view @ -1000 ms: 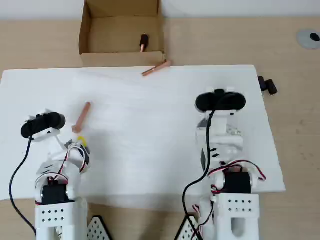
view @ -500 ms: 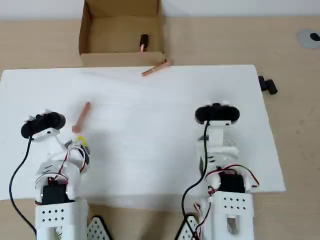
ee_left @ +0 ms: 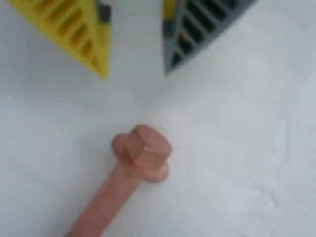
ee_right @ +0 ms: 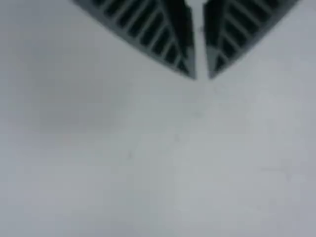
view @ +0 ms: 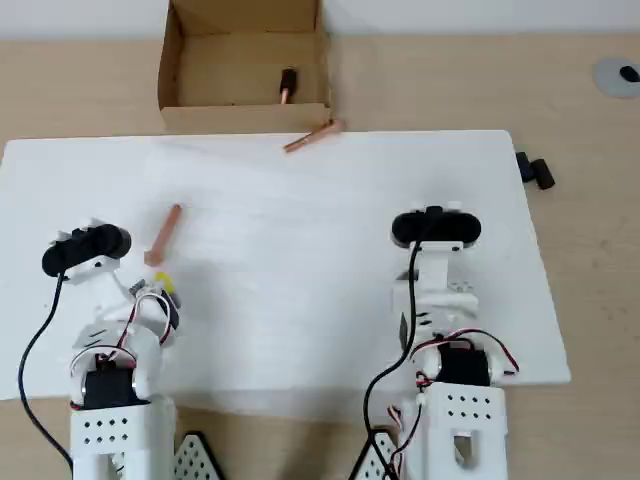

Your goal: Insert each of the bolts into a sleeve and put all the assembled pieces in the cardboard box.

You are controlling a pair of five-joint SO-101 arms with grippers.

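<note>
Our left claw point(ee_left: 134, 69) is released and empty, its fingers spread just short of the copper-coloured hex-headed bolt point(ee_left: 140, 153). The bolt lies on the white sheet point(view: 300, 250) at the left of the high frame, and the arm looks crouched for a pick. The right claw point(ee_right: 201, 75) is clenched on nothing, arm folded back. A dark-tipped piece point(view: 287, 85) lies in the brown cardboard box point(view: 175, 60).

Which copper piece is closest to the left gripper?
The bolt on the sheet's left side, its head just ahead of the open left gripper. A second piece lies by the box front; a third piece is inside it.
</note>
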